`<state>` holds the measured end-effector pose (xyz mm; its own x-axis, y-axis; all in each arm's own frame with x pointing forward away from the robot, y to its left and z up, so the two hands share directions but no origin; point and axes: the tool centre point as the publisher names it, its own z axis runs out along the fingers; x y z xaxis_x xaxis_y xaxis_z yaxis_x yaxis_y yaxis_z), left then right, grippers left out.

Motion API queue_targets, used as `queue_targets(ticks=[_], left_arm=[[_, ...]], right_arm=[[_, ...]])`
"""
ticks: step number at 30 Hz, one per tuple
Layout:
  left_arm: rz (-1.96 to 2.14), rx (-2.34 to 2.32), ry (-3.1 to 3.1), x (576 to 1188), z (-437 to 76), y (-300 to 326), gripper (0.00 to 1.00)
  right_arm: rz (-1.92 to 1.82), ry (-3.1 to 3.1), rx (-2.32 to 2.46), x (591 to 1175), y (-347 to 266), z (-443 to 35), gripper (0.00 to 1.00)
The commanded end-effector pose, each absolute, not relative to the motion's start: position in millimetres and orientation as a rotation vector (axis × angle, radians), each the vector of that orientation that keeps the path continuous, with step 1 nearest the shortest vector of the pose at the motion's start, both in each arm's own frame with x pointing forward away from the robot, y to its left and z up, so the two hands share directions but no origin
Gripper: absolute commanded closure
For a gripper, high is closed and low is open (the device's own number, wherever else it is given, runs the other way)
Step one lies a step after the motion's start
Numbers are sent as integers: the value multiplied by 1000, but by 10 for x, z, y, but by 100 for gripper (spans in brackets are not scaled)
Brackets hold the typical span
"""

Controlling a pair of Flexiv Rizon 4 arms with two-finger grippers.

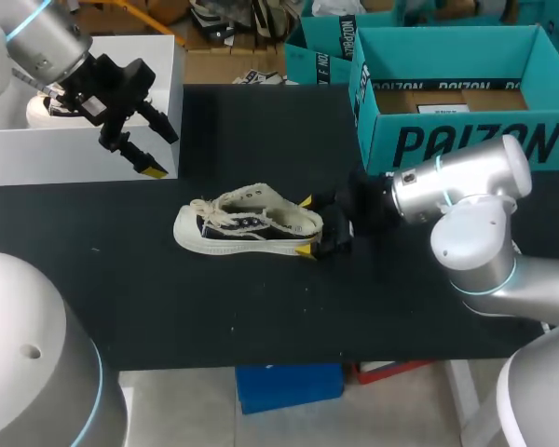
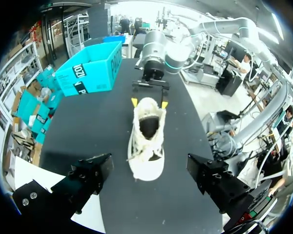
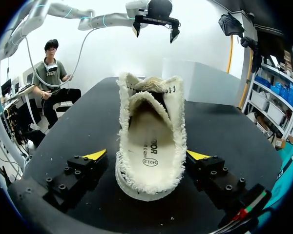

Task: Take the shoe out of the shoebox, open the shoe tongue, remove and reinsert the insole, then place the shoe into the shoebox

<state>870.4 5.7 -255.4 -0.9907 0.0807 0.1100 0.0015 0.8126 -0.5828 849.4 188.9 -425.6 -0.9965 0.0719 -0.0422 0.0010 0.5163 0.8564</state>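
The shoe lies out of its box, upright on the table, toe to 9 o'clock and heel to 3 o'clock. It probably sits so because the open top gives free access to the insole, which is in place inside.

The right pincer comes in from 3 o'clock. Its fingers are spread and flank the heel, one on each side, seemingly to steady the shoe, but a firm pinch is not visible.

The left pincer hangs at 10 o'clock from the shoe, beside the white box. It is spread wide and holds nothing, probably ready for the tongue.
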Motion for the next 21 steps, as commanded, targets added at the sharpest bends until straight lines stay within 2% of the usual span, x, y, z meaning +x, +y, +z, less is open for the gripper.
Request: queue_targets(ticks=[1, 12, 13, 14, 15, 21], left_arm=[[924, -67, -2871, 8699, -2570, 57, 0], [924, -67, -2871, 8699, -2570, 57, 0], [924, -67, -2871, 8699, -2570, 57, 0], [924, -67, -2871, 8699, -2570, 57, 0], [924, -67, -2871, 8699, -2570, 57, 0], [924, -67, -2871, 8699, -2570, 57, 0]], right_arm=[[1509, 2677, 67, 8523, 1909, -4290, 0], [1521, 2691, 81, 8541, 1939, -4358, 0], [1522, 2693, 81, 8544, 1953, -4368, 43], [1523, 2694, 81, 8546, 1960, -4372, 56], [1523, 2694, 81, 8546, 1960, -4372, 100], [1523, 2694, 81, 8546, 1960, -4372, 100]])
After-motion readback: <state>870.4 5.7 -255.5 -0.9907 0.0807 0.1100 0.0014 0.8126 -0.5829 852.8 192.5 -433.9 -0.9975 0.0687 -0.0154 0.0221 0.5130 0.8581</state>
